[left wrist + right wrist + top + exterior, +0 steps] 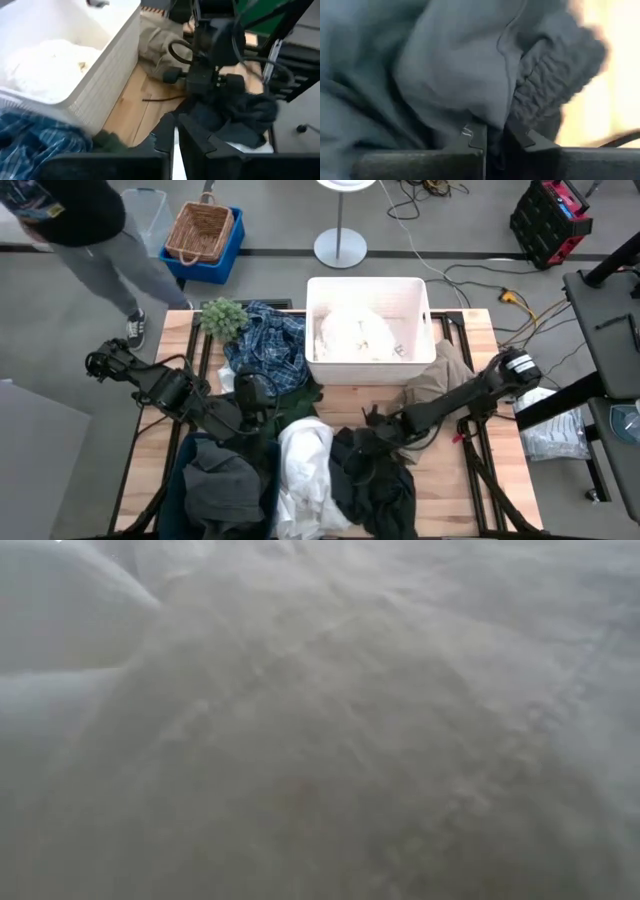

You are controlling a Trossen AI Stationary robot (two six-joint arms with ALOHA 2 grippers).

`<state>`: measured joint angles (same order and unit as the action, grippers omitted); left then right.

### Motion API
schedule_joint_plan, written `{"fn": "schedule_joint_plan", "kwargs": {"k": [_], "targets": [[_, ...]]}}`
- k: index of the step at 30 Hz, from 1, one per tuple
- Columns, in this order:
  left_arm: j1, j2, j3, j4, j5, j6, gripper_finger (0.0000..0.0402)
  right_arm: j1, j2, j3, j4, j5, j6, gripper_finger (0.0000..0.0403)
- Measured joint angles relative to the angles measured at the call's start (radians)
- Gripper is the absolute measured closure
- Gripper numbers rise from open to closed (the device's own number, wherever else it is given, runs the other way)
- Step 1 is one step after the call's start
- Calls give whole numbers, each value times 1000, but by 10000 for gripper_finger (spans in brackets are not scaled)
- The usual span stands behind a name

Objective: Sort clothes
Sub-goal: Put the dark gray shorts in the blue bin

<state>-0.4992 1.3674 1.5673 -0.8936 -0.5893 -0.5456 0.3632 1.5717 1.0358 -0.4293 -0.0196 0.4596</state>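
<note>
My right gripper (368,423) is shut on the dark navy garment (372,472), which lies heaped at the table's near middle. Beside it lie a white garment (305,470) and a dark grey one (220,480). The plaid garment (268,348) and a dark green one (300,395) lie left of the white bin (425,305), and the khaki one (440,375) to its right. My left gripper (255,398) hovers over the dark green garment; its fingers (175,145) are shut to a slit and hold nothing. My right gripper pinches a bunched fold of the dark navy garment (492,117) between its two fingers, next to a ribbed band (552,82). The fingers come from the table's right side, slanting down. The rest of the garment lies on the table (385,490).
The bin holds white cloth (355,335). A small green plant (222,316) stands at the far left of the table. Pale cloth fills the low view (320,740). A person (90,230) stands beyond the table's far left corner.
</note>
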Motion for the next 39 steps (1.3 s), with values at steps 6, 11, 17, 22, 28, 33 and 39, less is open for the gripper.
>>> {"fn": "schedule_joint_plan", "kwargs": {"k": [6, 11, 17, 22, 28, 33, 39], "targets": [[26, 1, 0, 145, -3, 87, 349, -13, -151, 129, -97, 197, -117, 386], [69, 1, -4, 270, -3, 144, 284, -55, -214, 274, -70, 269, -245, 386], [99, 15, -10, 398, 45, 224, 182, -93, -180, 440, -30, 283, -403, 386], [108, 47, -10, 436, 133, 235, 115, -125, -118, 558, -32, 286, -480, 386], [127, 73, -10, 443, 125, 221, 90, -136, -36, 673, -68, 286, -530, 386], [134, 70, -10, 424, 109, 208, 135, -136, 30, 772, -152, 291, -532, 386], [134, 54, -10, 370, 104, 186, 321, -135, 79, 858, -192, 280, -554, 387]]}}
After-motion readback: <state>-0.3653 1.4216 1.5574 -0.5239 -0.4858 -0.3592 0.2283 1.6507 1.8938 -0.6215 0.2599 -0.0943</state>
